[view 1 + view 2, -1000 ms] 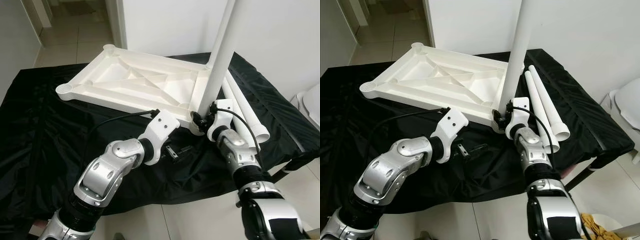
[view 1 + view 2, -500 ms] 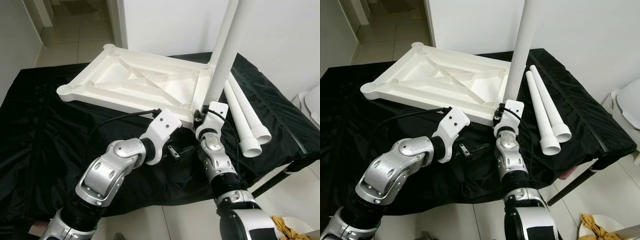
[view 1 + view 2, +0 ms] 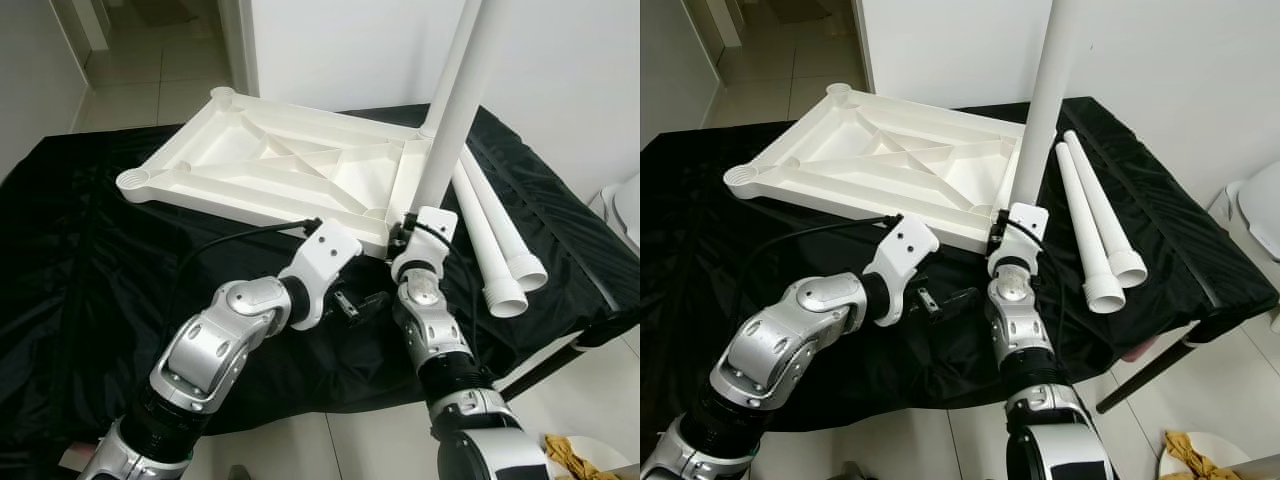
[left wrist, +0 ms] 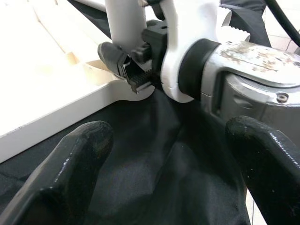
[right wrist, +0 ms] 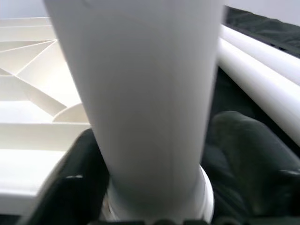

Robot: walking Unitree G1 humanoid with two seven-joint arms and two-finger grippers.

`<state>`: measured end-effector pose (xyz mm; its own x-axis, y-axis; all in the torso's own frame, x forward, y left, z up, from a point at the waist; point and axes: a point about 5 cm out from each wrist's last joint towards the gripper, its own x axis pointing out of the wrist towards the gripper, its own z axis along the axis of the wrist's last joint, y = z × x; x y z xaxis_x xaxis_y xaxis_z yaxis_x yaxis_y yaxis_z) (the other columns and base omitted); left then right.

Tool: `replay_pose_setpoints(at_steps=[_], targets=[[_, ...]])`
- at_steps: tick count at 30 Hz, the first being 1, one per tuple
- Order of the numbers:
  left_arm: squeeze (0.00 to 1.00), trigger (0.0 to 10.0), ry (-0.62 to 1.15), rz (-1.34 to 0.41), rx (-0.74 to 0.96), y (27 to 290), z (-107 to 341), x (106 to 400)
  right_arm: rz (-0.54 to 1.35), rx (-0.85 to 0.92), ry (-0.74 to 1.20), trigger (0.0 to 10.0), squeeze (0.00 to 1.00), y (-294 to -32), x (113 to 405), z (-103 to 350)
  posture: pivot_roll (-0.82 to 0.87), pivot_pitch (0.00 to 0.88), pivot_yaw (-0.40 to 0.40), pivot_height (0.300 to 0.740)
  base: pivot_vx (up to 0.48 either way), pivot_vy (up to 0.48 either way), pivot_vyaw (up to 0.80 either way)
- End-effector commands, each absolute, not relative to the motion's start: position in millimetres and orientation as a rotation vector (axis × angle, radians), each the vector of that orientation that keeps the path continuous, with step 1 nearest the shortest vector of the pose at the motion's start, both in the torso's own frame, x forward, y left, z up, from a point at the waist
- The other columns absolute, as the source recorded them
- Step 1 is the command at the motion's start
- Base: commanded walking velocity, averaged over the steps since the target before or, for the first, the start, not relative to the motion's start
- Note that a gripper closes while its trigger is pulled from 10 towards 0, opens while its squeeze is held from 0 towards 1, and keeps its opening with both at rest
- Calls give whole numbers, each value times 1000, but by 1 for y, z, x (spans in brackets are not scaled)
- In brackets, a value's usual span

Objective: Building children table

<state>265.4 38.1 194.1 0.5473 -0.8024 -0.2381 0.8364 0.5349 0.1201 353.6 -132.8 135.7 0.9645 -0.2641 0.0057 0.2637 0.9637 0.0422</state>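
Note:
The white table top lies upside down on the black cloth. A white leg stands upright in its near right corner socket. My right gripper is open around the base of that leg. In the right wrist view the leg runs between the black fingers. My left gripper hovers open just above the cloth, beside the right wrist, with nothing in it. Its fingertips frame the right gripper in the left wrist view. Two more legs lie side by side on the cloth to the right.
The cloth-covered surface ends close in front of me and at the right. A white wall rises behind, with a tiled doorway at the back left. A white fixture stands at the far right, and a yellow rag lies on the floor.
My right forearm has swung left, from the right of the leg to straight below its base, with the gripper staying around the leg. The left arm has held still. The camera shifted slightly.

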Motion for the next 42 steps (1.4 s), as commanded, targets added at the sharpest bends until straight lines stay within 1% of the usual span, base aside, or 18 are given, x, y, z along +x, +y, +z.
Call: replay_pose_setpoints(at_steps=[1,4,6,7,9,10,15,17,22,27,29,35,37,41,42], targets=[[0,10000,174,-979,233,38,191,264,-262,52,34,10000,1000,-137,348,123,-62,16,3,740,0,0,0],[0,10000,174,-979,233,37,191,264,-255,54,29,10000,1000,-137,348,123,-62,16,3,740,0,0,0],[0,10000,174,-980,232,37,190,263,-172,151,-17,10000,1000,-136,347,129,-62,16,0,740,0,0,0],[0,10000,175,-980,232,37,190,263,-127,168,-37,10000,1000,-136,347,132,-62,15,0,740,0,0,0],[0,10000,175,-981,232,37,190,263,-99,174,-48,10000,1000,-136,347,134,-62,15,0,740,0,0,0],[0,10000,176,-981,232,37,190,263,-53,168,-68,10000,0,-137,347,137,-64,14,0,740,0,0,0],[0,10000,177,-982,231,37,189,263,10,165,-91,10000,0,-142,348,141,-66,13,-1,740,0,0,0],[0,10000,177,-984,233,37,189,263,87,123,-143,10000,0,-153,352,152,-66,10,1,740,0,0,0],[0,10000,178,-986,234,37,189,262,138,80,-209,10000,0,-165,357,171,-65,13,1,740,0,0,0],[0,10000,182,-984,233,37,187,262,173,83,-234,10000,0,-166,356,177,-65,16,1,740,0,0,0],[0,10000,182,-976,235,39,186,263,207,99,-260,10000,0,-164,348,179,-69,29,9,740,0,0,0],[0,10000,179,-968,235,40,185,264,236,95,-268,10000,0,-163,340,176,-78,34,19,740,0,0,0],[0,10000,166,-958,238,41,186,267,267,107,-288,10000,0,-163,332,177,-89,37,28,740,0,0,0],[0,10000,157,-947,239,41,187,270,270,110,-299,10000,0,-164,328,178,-94,40,34,740,0,0,0],[0,10000,153,-928,239,42,187,274,245,117,-317,10000,0,-167,326,179,-98,41,37,740,0,0,0]])
